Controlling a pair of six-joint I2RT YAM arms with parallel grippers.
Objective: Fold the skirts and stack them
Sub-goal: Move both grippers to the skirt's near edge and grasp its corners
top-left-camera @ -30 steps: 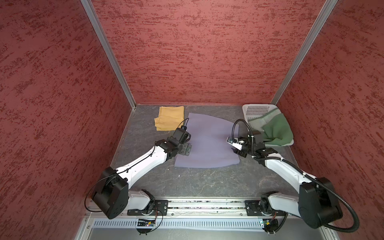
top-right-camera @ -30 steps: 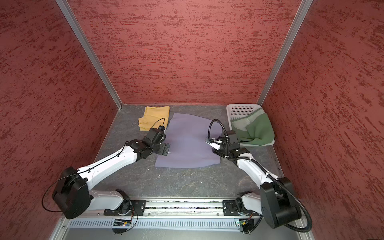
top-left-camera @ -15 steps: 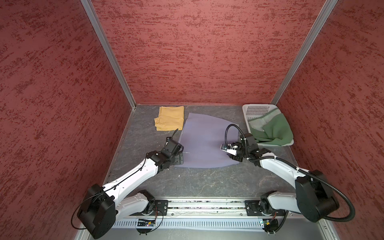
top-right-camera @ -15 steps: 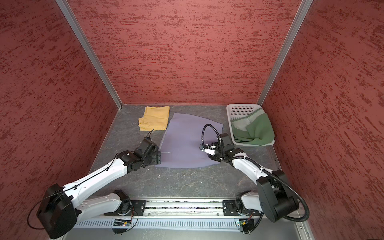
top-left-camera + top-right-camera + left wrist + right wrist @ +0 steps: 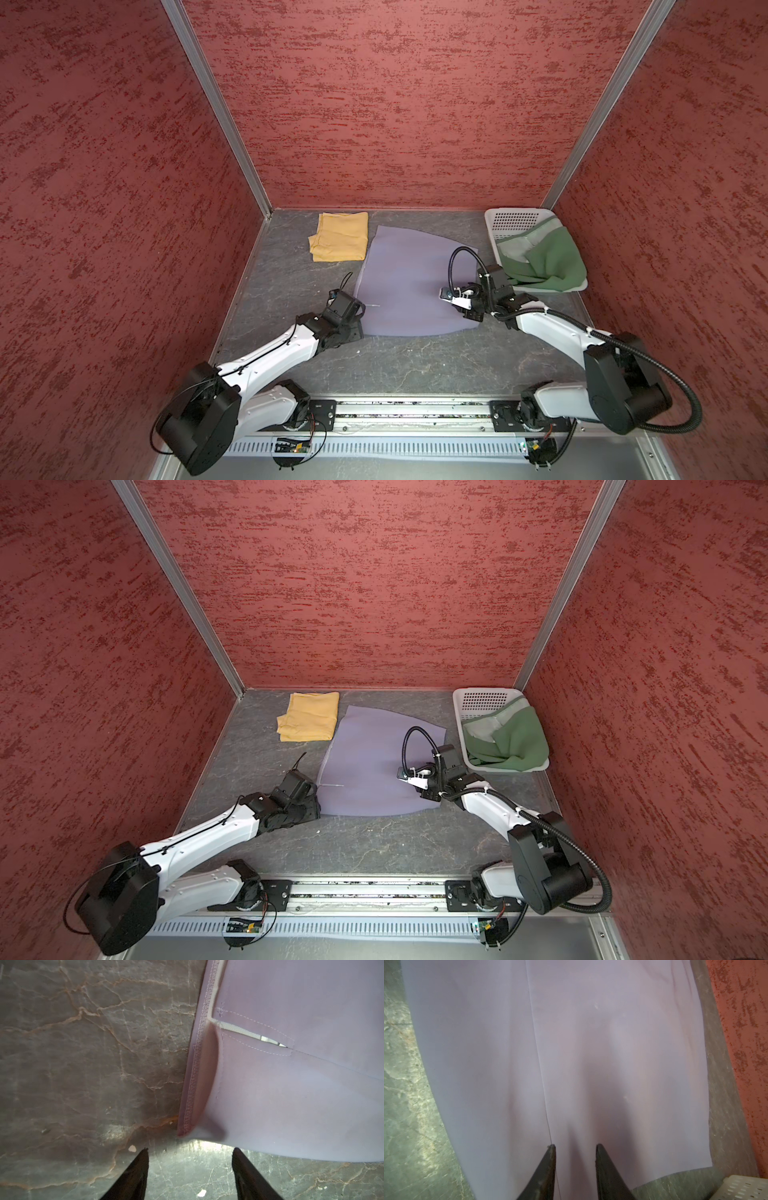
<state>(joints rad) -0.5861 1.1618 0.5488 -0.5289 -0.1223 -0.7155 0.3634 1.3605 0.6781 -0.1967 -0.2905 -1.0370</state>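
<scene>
- A grey stone-patterned bench (image 5: 415, 365) stands inside red walls, with two white robot arms reaching in from its near edge.
- The lavender skirt (image 5: 409, 286) lies spread flat in the middle of the bench.
- The mustard skirt (image 5: 340, 243) sits folded near the far left corner. The green skirt (image 5: 544, 262) is heaped in a white basket (image 5: 515, 218) at the far right corner.
- The left hand (image 5: 190, 1150) is low at the lavender skirt's near left corner. Its fingers are wide apart and empty, over bare bench just short of the cloth.
- The right hand (image 5: 575, 1146) hovers just above the skirt's near right part, fingers narrowly apart with cloth beneath them. The cloth is not yet pinched.
- Risk: the left hand may close on nothing, or catch only one layer where the corner seam gapes.
- Risk: the right hand stands inside the hem, so it may lift only the top layer, skewing the fold.
</scene>
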